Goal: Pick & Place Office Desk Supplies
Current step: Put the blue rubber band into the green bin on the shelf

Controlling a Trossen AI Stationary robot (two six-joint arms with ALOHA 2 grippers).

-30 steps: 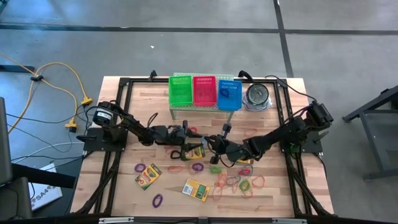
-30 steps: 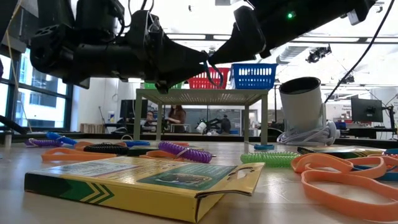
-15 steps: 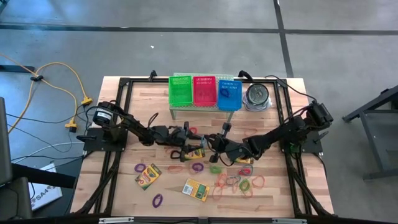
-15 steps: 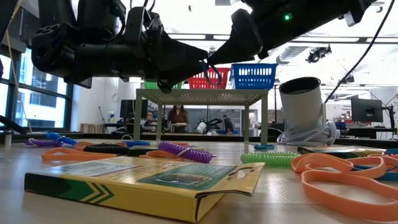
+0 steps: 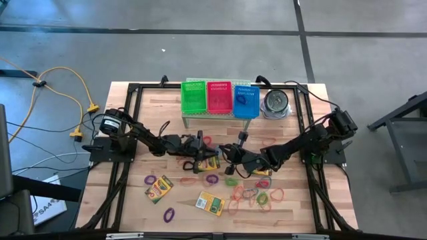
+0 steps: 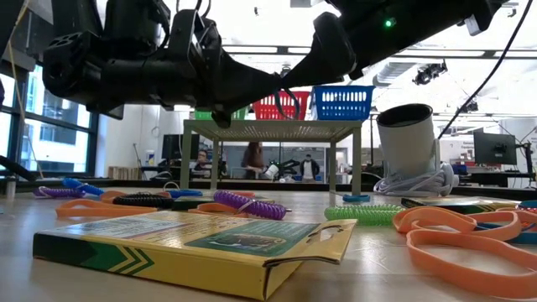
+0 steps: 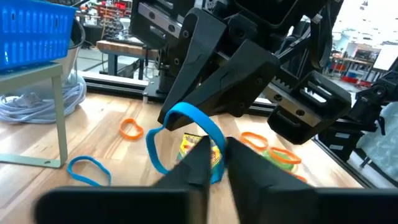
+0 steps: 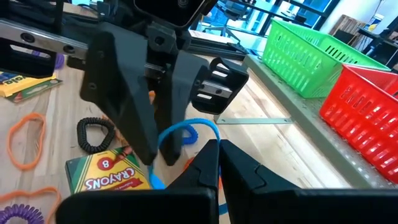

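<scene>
Blue rubber band [image 7: 186, 134] hangs mid-air at the centre of my high view, pinched from both ends: my left gripper [image 7: 214, 152] has its fingers pressed together on one side of the loop, and my right gripper [image 8: 214, 155] is clamped on the other. Directly beneath, a crayon box [image 8: 109, 171] lies flat on the wooden table [image 5: 133, 193]. More bands [image 5: 257, 195] scatter toward the lower right, with the blue basket [image 5: 245, 100] in the upper centre.

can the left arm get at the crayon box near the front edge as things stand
Probably not right away: the left tool and right tool are both shut on the blue rubber band. The crayon box itself lies uncovered.
</scene>
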